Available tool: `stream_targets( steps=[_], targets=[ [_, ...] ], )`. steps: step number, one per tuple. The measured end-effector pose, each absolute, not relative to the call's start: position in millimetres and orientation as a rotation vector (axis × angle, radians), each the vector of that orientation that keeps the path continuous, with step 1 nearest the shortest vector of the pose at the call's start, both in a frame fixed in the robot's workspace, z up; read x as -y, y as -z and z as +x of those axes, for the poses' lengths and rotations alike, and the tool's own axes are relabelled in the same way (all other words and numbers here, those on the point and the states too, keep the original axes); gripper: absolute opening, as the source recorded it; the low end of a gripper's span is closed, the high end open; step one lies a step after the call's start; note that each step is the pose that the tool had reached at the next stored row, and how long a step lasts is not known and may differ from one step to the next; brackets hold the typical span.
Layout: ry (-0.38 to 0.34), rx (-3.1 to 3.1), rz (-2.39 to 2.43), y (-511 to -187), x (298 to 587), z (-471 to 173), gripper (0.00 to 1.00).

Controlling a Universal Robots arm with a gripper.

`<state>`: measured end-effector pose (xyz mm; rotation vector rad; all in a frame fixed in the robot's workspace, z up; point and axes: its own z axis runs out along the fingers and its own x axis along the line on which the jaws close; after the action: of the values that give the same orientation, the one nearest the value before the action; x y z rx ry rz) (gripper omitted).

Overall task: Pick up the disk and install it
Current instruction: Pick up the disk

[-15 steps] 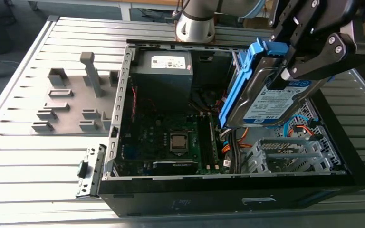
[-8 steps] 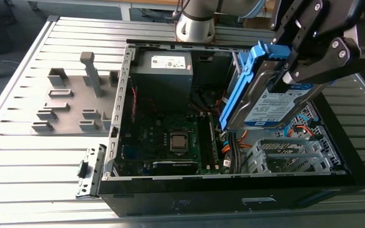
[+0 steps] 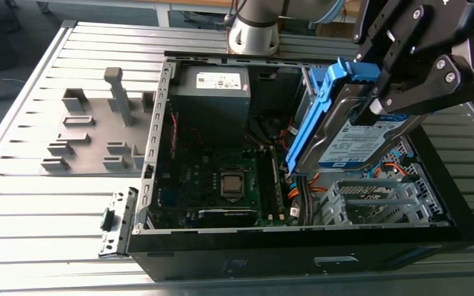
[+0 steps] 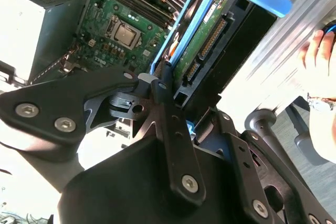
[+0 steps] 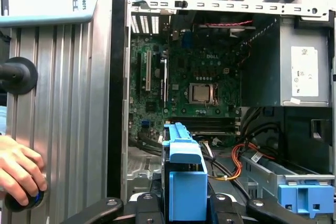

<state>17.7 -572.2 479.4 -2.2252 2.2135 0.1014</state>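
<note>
The disk (image 3: 348,132), a silver-grey drive with a blue-and-white label in a bright blue carrier, hangs tilted on edge above the open computer case (image 3: 150,154), over the drive cage on the exterior view's right. My gripper (image 3: 389,102) is shut on its upper end. In the second wrist view the black fingers (image 4: 167,90) clamp the disk (image 4: 202,40), whose green circuit side faces the camera. In the first wrist view the disk's blue carrier (image 5: 184,177) stands edge-on between the gripper's links, in front of the motherboard (image 5: 202,93).
A grey power supply box (image 3: 212,92) fills the case's far corner. Orange and black cables (image 5: 236,163) and a blue clip (image 5: 304,195) lie near the drive cage. A grey fixture plate (image 3: 89,135) sits on the slatted table. A person's hand (image 5: 18,169) rests on a knob beside the case.
</note>
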Motion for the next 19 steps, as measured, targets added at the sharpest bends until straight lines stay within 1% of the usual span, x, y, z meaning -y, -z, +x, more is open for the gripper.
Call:
stream_targets(
  steps=[19],
  targets=[
    [-0.107,-2.231,-2.202,-475.7,582.3,41.5,0.36]
  ],
)
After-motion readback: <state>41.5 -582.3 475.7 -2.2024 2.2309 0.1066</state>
